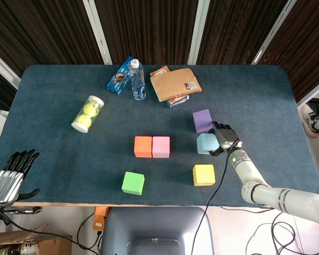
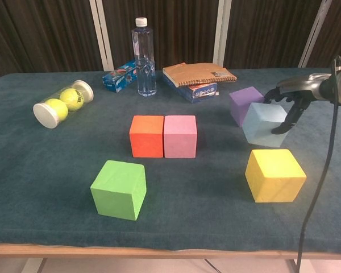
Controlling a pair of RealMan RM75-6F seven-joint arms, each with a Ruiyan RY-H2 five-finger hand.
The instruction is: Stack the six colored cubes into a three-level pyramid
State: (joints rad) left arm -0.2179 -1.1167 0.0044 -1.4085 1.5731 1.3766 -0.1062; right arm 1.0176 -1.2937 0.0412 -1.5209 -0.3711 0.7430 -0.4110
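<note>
my right hand [image 2: 290,98] gripping the tilted pale blue foam cube [image 2: 264,124], orange foam cube [image 2: 146,136] touching pink foam cube [image 2: 180,136], purple [image 2: 244,103], yellow [image 2: 274,174], green [image 2: 119,189] foam cubes apart

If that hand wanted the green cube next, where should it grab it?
Probably across two opposite flat side faces of the green cube, coming down from above. It sits alone near the table's front edge, with open space all round and its top bare, so fingers can drop on either side. The right hand currently holds the light blue cube.

a lab test bench: cloth-covered table [image 1: 53,154] before dark curtains [image 1: 149,26], loose cables [image 1: 218,180].
</note>
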